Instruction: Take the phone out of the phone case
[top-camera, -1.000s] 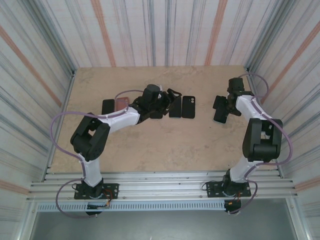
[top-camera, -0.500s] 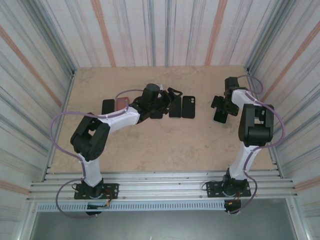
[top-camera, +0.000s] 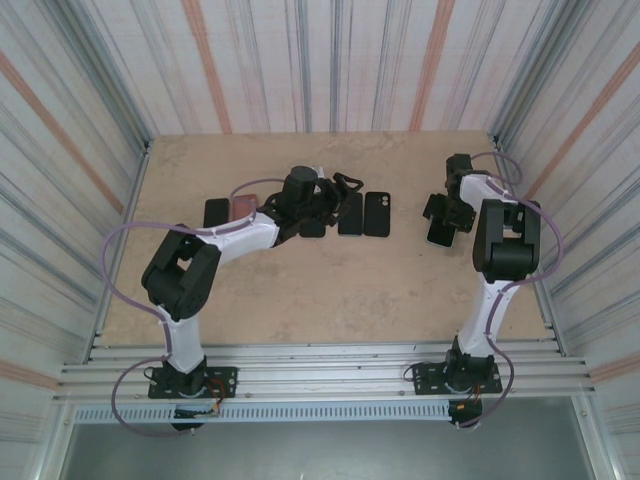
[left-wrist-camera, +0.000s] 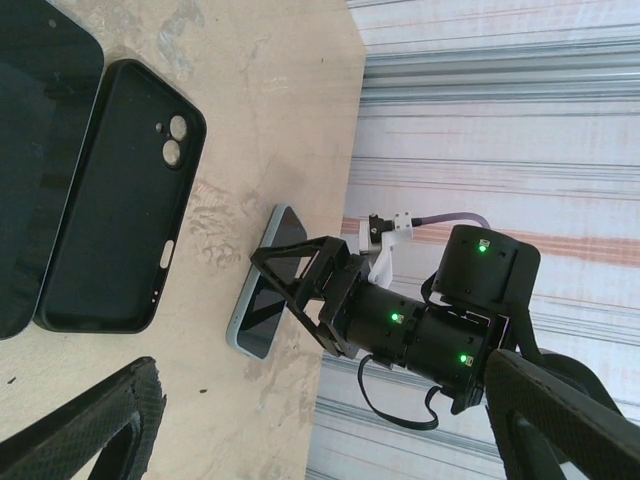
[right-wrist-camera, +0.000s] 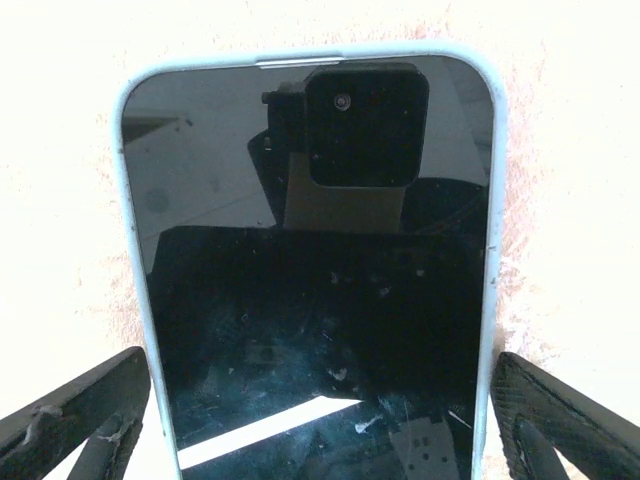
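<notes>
Right arm (top-camera: 505, 240) reaches farther down; my right jaws apart, flanking phone (right-wrist-camera: 318, 250) on tabletop (top-camera: 300, 290); left jaws apart near black case (left-wrist-camera: 120, 200).

No legible text, label, brand, number or sign in any view. Phone (right-wrist-camera: 320, 300) screen dark, carries reflections and smudges only, no characters. Black phone case (left-wrist-camera: 110, 210) on surface: plain back, markings not discernible.
</notes>
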